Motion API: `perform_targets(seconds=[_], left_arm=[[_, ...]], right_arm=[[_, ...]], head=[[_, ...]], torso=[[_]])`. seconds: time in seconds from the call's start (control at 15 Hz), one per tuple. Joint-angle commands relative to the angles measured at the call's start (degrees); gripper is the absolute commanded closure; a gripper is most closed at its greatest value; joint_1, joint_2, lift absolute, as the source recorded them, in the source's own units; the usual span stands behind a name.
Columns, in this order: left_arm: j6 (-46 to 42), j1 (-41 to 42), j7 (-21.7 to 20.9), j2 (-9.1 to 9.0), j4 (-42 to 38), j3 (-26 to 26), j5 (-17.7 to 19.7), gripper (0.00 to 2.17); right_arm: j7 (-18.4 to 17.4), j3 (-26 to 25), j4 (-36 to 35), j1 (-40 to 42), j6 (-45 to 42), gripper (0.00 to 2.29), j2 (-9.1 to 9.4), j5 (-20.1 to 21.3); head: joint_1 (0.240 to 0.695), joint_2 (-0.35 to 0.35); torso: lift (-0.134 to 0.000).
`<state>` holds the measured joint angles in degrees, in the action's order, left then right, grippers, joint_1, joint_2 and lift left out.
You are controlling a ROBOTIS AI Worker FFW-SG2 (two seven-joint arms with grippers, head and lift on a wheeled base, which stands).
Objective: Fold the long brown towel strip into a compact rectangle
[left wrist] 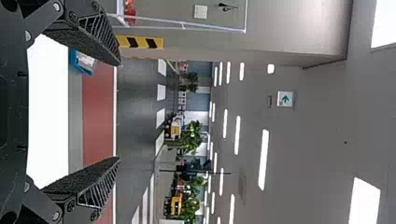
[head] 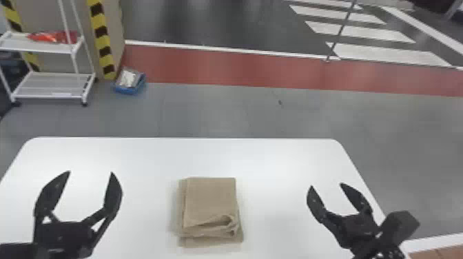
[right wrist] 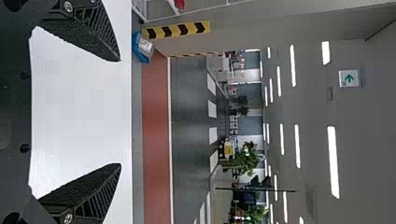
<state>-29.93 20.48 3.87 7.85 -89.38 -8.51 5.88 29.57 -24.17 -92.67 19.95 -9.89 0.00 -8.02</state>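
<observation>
Head view: the towel (head: 211, 201) lies folded on the table (head: 137, 155), between the grippers, its near edge rumpled; the left gripper (head: 91, 172) is spread wide and empty; the right gripper (head: 326, 185) likewise.

Left wrist view: left gripper (left wrist: 120, 111) agape; table beyond.

Right wrist view: right gripper (right wrist: 120, 112) agape, table between its fingers.

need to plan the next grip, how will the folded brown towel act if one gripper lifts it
The towel will probably act floppy, since its near end already puckers into a loose, open fold. Its stacked layers lie loose with uneven edges, so a pinch on the top one alone would likely unfold it.
</observation>
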Motion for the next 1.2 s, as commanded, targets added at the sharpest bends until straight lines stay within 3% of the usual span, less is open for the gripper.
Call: perform_targets(seconds=[0.0,0.13,0.47,1.13], left_arm=[[0.0,0.0,0.0,0.15,0.0,0.1,0.1,0.19],[0.2,0.0,-0.4,0.23,0.0,0.2,0.3,0.19],[3.2,0.0,-1.1,0.06,-0.8,-0.4,0.1,0.19],[3.9,0.2,-1.0,0.23,-0.5,-0.4,-0.1,0.19]], right_arm=[[0.3,0.0,-0.1,0.1,0.0,0.08,0.05,-0.1],[0.5,-0.1,-0.8,0.7,2.1,0.08,0.05,-0.2],[5.0,-2.4,-2.0,0.6,8.4,0.09,0.05,-0.4],[5.6,-2.4,-2.0,0.8,8.3,0.09,0.05,-0.2]], head=[[0.695,-0.211],[0.695,-0.205],[0.695,-0.213],[0.695,-0.229]], torso=[[0.000],[0.000],[0.000],[0.000]])
